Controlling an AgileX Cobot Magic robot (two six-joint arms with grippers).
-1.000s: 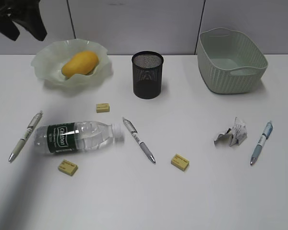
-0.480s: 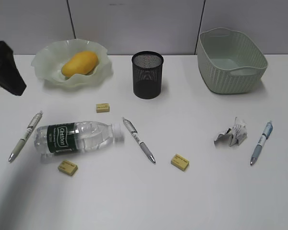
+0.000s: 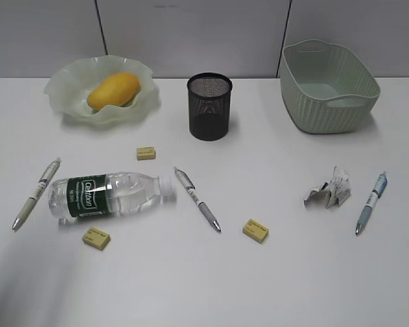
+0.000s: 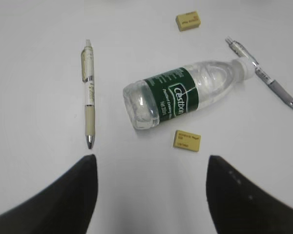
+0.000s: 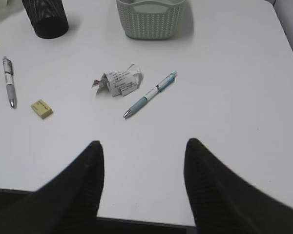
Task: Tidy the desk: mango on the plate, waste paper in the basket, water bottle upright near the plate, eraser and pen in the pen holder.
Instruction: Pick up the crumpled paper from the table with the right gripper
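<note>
Left wrist view: left gripper [image 4: 150, 190], fingers [image 4: 63, 200] apart, empty, at the lower frame edge; clear plastic green-labelled water bottle [image 4: 180, 96] lying flat at frame centre, above them.

Right wrist view: right gripper [image 5: 142, 187], fingers [image 5: 73, 190] apart, empty; crumpled white waste paper [image 5: 118, 81] above, on the white surface [image 5: 234, 97].

The water bottle [image 4: 183, 97] lying on its side carries a dark green label with the white brand word "Cestbon"; the smaller white lines beside it are too fine to read. The waste paper [image 5: 118, 81] and the erasers [image 4: 187, 140] show print that is illegible.
</note>
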